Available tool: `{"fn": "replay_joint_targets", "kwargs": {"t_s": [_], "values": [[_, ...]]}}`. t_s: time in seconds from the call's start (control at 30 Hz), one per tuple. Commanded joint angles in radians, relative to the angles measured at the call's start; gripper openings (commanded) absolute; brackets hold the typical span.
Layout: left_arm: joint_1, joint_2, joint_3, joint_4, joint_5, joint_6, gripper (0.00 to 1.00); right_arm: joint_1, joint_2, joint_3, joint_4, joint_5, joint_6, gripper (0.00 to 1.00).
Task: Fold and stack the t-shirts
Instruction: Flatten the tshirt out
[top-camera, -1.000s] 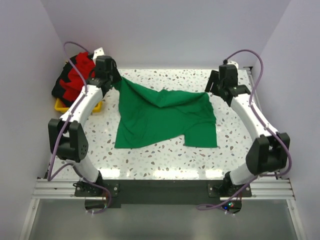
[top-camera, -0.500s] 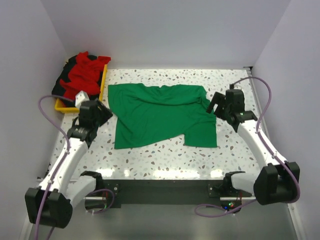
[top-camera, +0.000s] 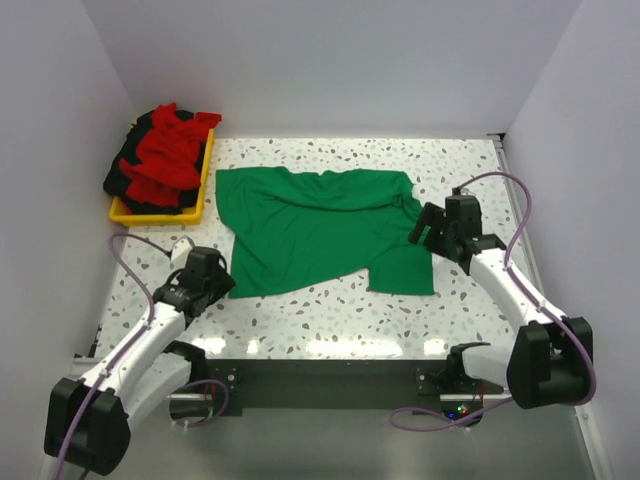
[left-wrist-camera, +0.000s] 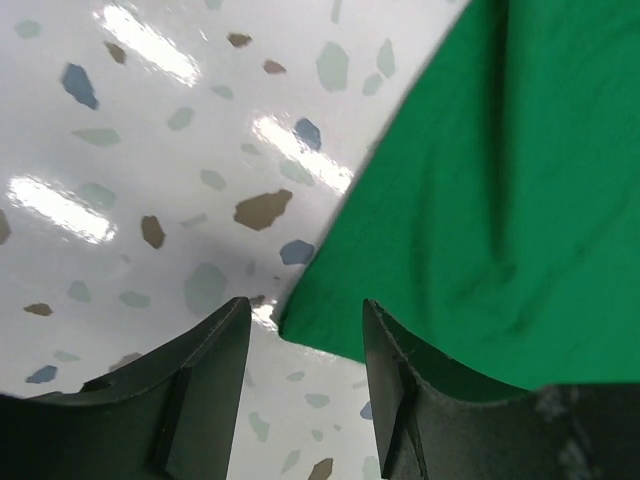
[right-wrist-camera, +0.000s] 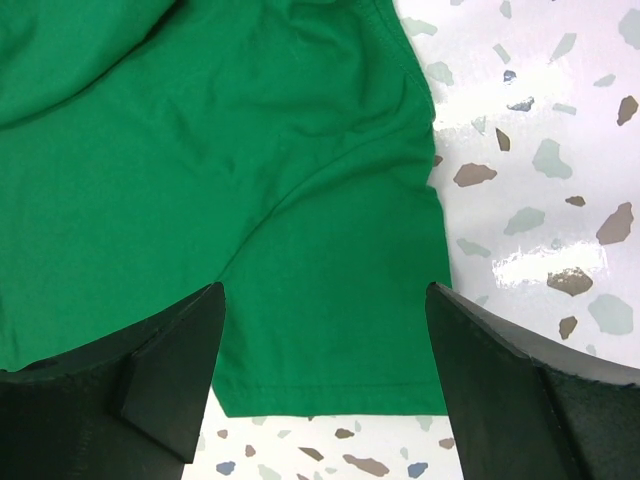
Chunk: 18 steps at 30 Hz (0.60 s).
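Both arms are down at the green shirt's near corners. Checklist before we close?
1. Left pincer open and empty: ok. Jaws are apart and straddle the green t-shirt's near-left corner.
2. Right pincer open and empty: ok. Jaws are wide over the near-right corner.
3. Cloth between each pair of jaws: ok in both wrist views.
4. Shirt lying flat: not ok. Creases run along the far edge and the near hem is uneven.
5. Shirt clear of the yellow tray: ok. Its far-left corner lies close beside the tray.
6. Red and dark shirts out of the way: ok, piled in the tray.
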Motion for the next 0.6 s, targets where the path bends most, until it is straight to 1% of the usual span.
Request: {"fn": "replay_joint_targets", "kwargs": {"t_s": [0.0,0.07,0.2,0.33,0.43,0.47,0.57], "values": [[-0.103,0.043,0.001,0.047,-0.077,-0.076,0.53,0.000,0.020,-0.001,0.052,0.015,-0.002,0.84],[-0.131,0.081,0.001,0.044,-0.085,-0.087,0.53,-0.002,0.024,0.002,0.048,0.018,-0.005,0.84],[-0.155,0.107,0.003,0.002,-0.139,-0.128,0.52,-0.002,0.029,0.004,0.051,0.025,-0.010,0.84],[-0.165,0.112,-0.006,0.025,-0.137,-0.125,0.51,0.000,0.047,0.005,0.063,0.025,-0.008,0.84],[-0.171,0.133,-0.005,0.048,-0.134,-0.121,0.45,-0.002,0.069,0.016,0.059,0.019,-0.011,0.84],[-0.171,0.141,-0.006,0.057,-0.134,-0.118,0.41,0.000,0.076,0.025,0.059,0.018,-0.016,0.84],[-0.172,0.153,-0.010,0.076,-0.131,-0.112,0.37,0.000,0.090,0.042,0.043,0.018,-0.023,0.84]]}}
